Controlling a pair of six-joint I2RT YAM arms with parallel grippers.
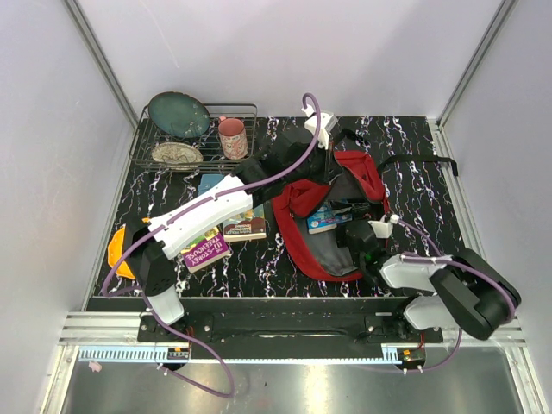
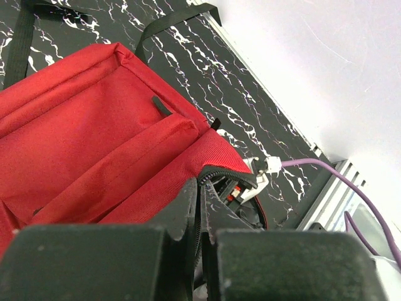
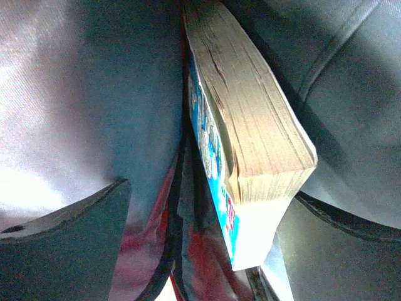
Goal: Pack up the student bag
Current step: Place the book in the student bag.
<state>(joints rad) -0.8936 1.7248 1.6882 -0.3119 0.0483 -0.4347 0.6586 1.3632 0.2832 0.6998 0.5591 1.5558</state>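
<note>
**Desk:** Any text you can read?

**Me:** Only one bit. The purple book [image 1: 204, 248] lying on the table [image 1: 414, 185] by the left arm's base has a title that looks like "…STOREY TREEHOUSE". I can't make out the no. in front of it. The paperback [image 3: 250, 144] in the right wrist cam has a blue cover w/ red and white lettering, but it's too steep an angle to read. No brand showing on the bag.

**Desk:** Where's the bag?

**Me:** The student bag [image 1: 297, 200] lies on the table right of centre, in front of the right arm, mouth open and grey lining showing. The paperback sits inside it.

**Desk:** Grippers?

**Me:** The left gripper [image 2: 202, 197] is clamped tight on the bag's black zip edge at the far side of the opening, w/ red fabric spreading away from the fingertips. The right gripper [image 3: 200, 251] is down inside the bag w/ its fingers [image 3: 62, 244] spread wide. The paperback stands on edge between them, pages up. It's clear of the left finger and close to the right one, but I can't tell if it's touching. Grey lining all round.
</note>
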